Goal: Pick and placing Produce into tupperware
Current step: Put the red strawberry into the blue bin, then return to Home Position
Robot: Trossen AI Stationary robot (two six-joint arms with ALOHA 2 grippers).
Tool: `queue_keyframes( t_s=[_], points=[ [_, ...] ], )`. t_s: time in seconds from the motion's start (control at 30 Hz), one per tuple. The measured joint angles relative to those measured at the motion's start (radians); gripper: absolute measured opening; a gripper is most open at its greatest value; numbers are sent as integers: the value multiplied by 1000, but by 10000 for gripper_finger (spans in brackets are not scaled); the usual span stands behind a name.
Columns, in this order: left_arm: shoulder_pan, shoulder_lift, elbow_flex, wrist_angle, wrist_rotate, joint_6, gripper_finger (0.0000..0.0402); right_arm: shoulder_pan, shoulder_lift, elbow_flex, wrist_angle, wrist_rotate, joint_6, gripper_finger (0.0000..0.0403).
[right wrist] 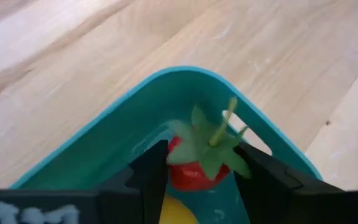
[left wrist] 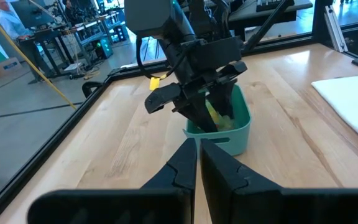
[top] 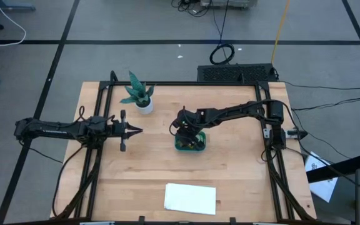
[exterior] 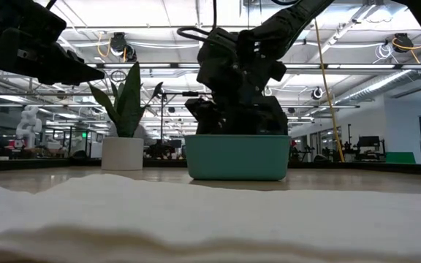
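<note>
The teal tupperware (top: 200, 147) (exterior: 236, 157) (left wrist: 240, 135) stands on the table near its middle. My right gripper (top: 186, 134) (right wrist: 197, 177) reaches down into it, part open around the small red piece (right wrist: 188, 176), which has green leaves and a stem. A yellow piece (right wrist: 176, 213) (left wrist: 215, 115) lies in the container under it. I cannot make out the light green ball for sure. My left gripper (top: 139, 130) (left wrist: 199, 149) hovers shut to the left of the container, pointing at it. My right gripper has the red piece between its two open fingers (right wrist: 151, 177), one on the red side (right wrist: 178, 177) and the other against the green leaves (right wrist: 229, 158). The fingers come from above, slanting down into the tupperware. The piece sits with its leaves and stem up toward the wrist, above the yellow piece.
A potted green plant (top: 139, 95) (exterior: 123, 109) stands at the far left of the table's middle. A flat white sheet (top: 190, 197) (left wrist: 353, 93) lies near the near edge. Black frame rails (top: 95, 156) run along both sides.
</note>
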Motion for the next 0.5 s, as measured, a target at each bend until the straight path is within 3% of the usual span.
queue_keyframes(
  t_s=[0.27, 0.5],
  points=[
    [0, 0, 0, 0, 0, 0, 26, 0, 0, 0, 14, 2, 43, 232],
    [0, 0, 0, 0, 0, 0, 26, 0, 0, 0, 16, 18, 51, 233]
  ],
)
